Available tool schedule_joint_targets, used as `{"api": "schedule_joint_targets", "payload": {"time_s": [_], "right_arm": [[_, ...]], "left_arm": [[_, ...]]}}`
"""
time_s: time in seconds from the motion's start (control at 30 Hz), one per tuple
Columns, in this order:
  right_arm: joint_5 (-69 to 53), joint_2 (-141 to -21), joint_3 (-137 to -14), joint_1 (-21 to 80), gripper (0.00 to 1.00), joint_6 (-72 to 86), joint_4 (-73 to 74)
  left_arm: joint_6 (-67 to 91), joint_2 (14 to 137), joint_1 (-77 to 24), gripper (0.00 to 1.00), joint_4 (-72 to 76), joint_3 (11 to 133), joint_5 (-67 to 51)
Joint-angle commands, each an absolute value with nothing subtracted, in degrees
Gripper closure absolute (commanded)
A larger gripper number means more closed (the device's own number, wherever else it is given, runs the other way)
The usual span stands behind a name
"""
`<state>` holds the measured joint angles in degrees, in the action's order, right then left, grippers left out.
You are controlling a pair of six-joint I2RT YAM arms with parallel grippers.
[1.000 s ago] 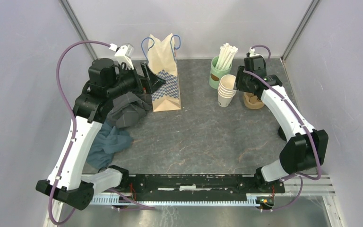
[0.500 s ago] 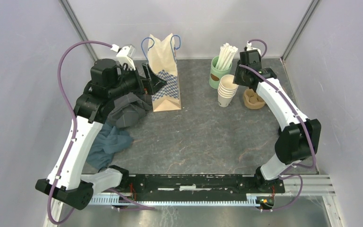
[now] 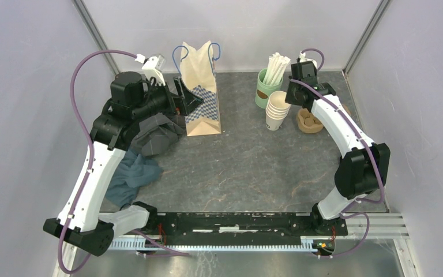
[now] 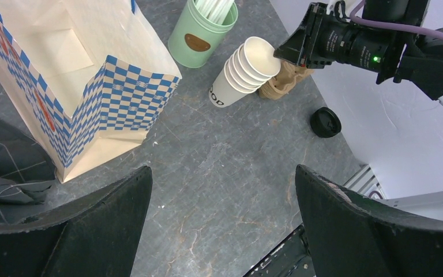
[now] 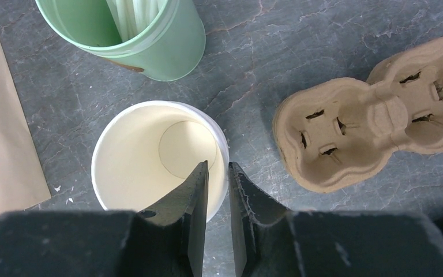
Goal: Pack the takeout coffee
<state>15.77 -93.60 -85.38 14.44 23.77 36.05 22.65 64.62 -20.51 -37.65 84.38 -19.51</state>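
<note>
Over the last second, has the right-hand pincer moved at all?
Yes. In the top view the right pincer has crept toward the back wall, nearer the green straw cup, uncovering more of the brown carrier.

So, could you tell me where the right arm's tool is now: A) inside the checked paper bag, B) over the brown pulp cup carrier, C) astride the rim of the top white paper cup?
C: the right tool has one finger inside and one outside the rim of the top white paper cup in the stack.

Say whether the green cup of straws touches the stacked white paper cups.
Apart. Right wrist view shows grey tabletop between the green cup and the white stack.
</note>
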Motion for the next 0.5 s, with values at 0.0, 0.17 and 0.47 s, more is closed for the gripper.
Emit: {"api": "schedule_joint_targets", "payload": {"time_s": [0.0, 0.17, 0.47], "right_arm": [[18.37, -94.04, -85.5, 14.7, 0.74, 24.98, 34.52], [18.63, -94.48, -85.12, 14.79, 0.74, 25.13, 34.67], [18.46, -95.02, -84.9, 14.76, 0.74, 25.03, 34.44]], "left_arm": [[18.74, 64.53, -20.95, 0.0, -37.79, 86.56, -19.09], [18.73, 64.53, -21.01, 0.0, -37.84, 86.31, -19.09], [18.73, 64.24, -21.07, 0.0, -37.79, 86.07, -19.05]]}}
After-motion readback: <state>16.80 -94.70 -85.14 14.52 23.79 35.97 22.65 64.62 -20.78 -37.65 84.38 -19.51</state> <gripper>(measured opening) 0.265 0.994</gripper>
